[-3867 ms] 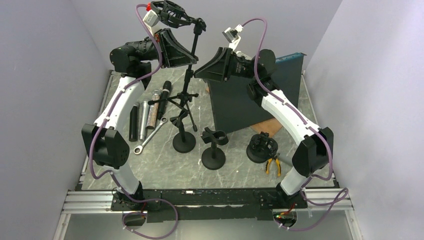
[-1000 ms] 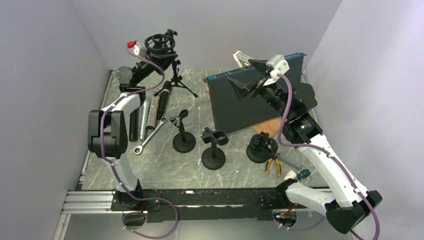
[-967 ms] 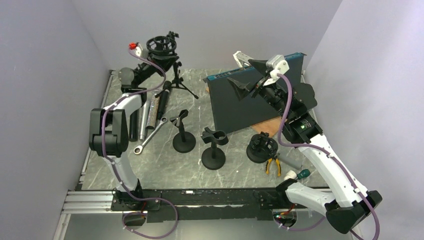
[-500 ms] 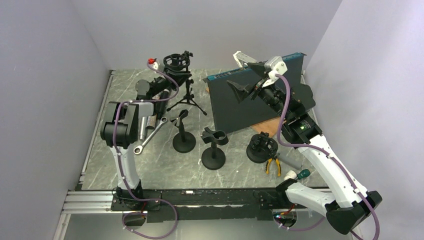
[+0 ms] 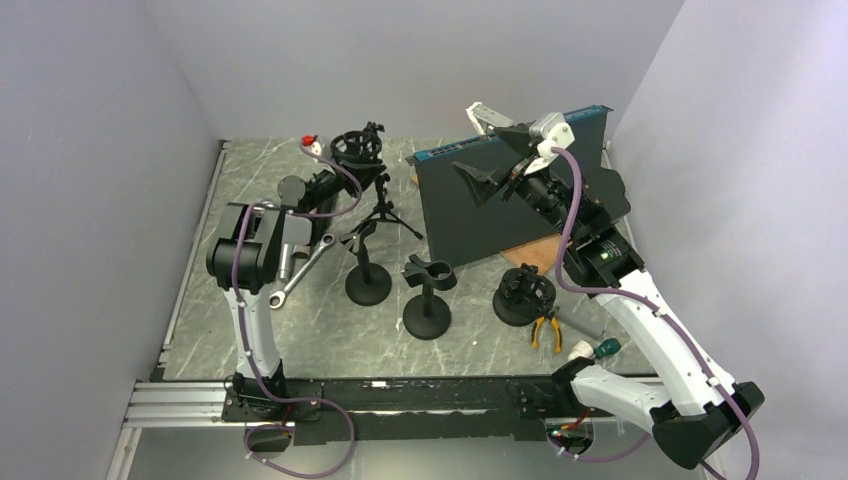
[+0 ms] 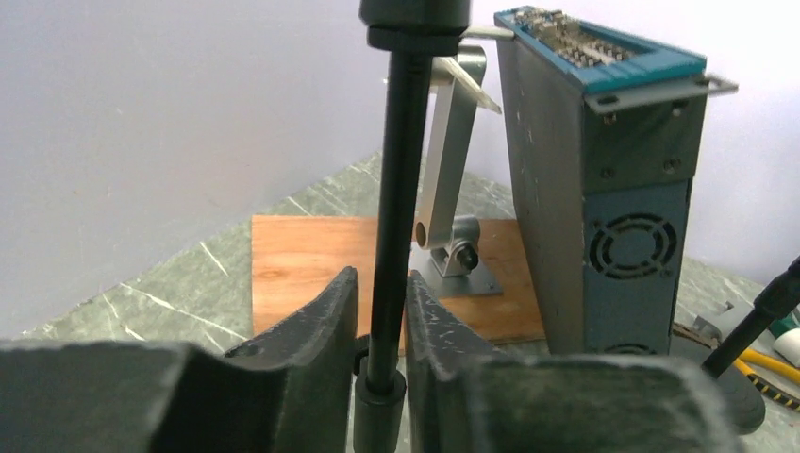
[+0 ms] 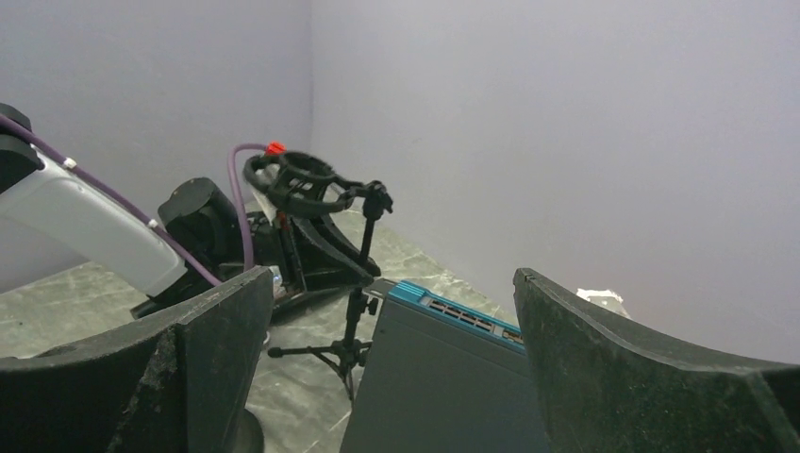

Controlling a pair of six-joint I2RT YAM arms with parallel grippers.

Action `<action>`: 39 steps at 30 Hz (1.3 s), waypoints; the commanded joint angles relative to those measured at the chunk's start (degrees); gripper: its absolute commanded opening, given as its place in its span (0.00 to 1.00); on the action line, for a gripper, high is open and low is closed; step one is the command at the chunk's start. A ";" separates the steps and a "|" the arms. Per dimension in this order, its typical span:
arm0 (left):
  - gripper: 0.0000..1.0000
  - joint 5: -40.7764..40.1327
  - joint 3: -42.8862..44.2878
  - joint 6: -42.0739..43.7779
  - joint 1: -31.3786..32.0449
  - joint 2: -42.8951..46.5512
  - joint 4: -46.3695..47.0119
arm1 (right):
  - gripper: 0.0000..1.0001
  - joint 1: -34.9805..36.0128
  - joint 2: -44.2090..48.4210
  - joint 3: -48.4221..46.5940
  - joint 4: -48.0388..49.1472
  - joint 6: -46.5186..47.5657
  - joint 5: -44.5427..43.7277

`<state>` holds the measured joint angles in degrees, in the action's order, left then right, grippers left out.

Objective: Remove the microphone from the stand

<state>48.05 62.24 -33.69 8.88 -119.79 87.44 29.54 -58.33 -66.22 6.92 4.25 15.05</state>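
A black tripod stand (image 5: 385,212) stands at the back of the table, topped by a ring-shaped shock mount (image 5: 358,146) that looks empty. The microphone is hidden from view. My left gripper (image 5: 372,186) is low at the stand's pole (image 6: 401,170). In the left wrist view its fingers (image 6: 321,321) flank the pole closely, with a thin gap on the left side, so it is open. My right gripper (image 5: 490,150) hangs wide open and empty above the dark box. It looks toward the stand (image 7: 363,274) and its ring (image 7: 302,179).
A dark box with a teal edge (image 5: 480,210) stands upright right of the stand, on a wooden board (image 6: 311,264) with a metal bracket (image 6: 453,142). Two short clip stands (image 5: 368,270) (image 5: 428,300), a round mount (image 5: 523,295), pliers (image 5: 545,328) and a wrench (image 5: 300,272) lie nearer.
My left arm has lowered the stand toward the table. Its jaws have eased apart around the pole. The right arm has moved sideways and opened its gripper wide.
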 commanded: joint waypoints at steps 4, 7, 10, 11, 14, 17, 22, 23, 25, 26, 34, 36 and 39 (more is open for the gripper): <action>0.49 -2.66 -5.79 1.52 0.26 4.26 7.83 | 1.00 -0.19 0.26 0.20 2.74 -2.23 1.51; 0.57 -4.70 -8.79 1.00 0.28 5.64 7.83 | 1.00 -0.23 0.14 0.62 3.56 -2.70 1.80; 0.65 -6.49 -11.78 0.66 0.34 7.44 7.92 | 1.00 -0.18 0.30 0.91 3.88 -2.91 2.02; 0.69 -6.78 -12.53 0.66 0.34 8.08 7.81 | 1.00 -0.21 0.43 1.00 3.81 -2.85 2.08; 0.77 -9.84 -15.81 -0.67 -0.29 10.20 7.83 | 1.00 -0.18 0.84 1.32 3.76 -2.71 1.69; 0.91 -11.20 -18.90 -3.26 -1.09 12.56 7.77 | 1.00 -0.23 1.37 1.97 3.76 -2.63 1.32; 0.99 -13.96 -23.24 -8.77 -2.76 17.22 3.05 | 1.00 -0.18 1.54 2.41 3.42 -2.71 1.16; 1.00 -14.60 -24.07 -9.68 -3.14 18.88 1.44 | 1.00 -0.23 1.49 2.45 3.31 -2.80 1.14; 0.99 -15.72 -25.08 -11.05 -3.98 22.03 -5.30 | 1.00 -0.21 1.48 2.41 3.12 -3.21 0.34; 0.99 -16.01 -25.35 -11.37 -4.38 23.91 -9.84 | 1.00 -0.19 1.54 2.48 3.04 -3.53 -0.56; 1.00 -16.61 -18.34 5.07 -5.90 43.25 -53.10 | 1.00 -0.21 2.67 -1.11 -6.30 -6.85 -23.41; 0.99 -16.81 -14.26 10.44 -5.90 46.93 -62.05 | 1.00 -0.18 3.55 -1.72 -10.05 -7.23 -27.98; 0.99 -16.77 -9.11 16.41 -5.80 51.00 -72.10 | 1.00 -0.17 4.65 -3.53 -16.59 -9.09 -34.65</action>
<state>32.01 45.76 -29.21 3.05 -74.87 35.44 29.54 -56.47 -65.30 -1.21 -1.76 -6.17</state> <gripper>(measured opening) 0.994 0.994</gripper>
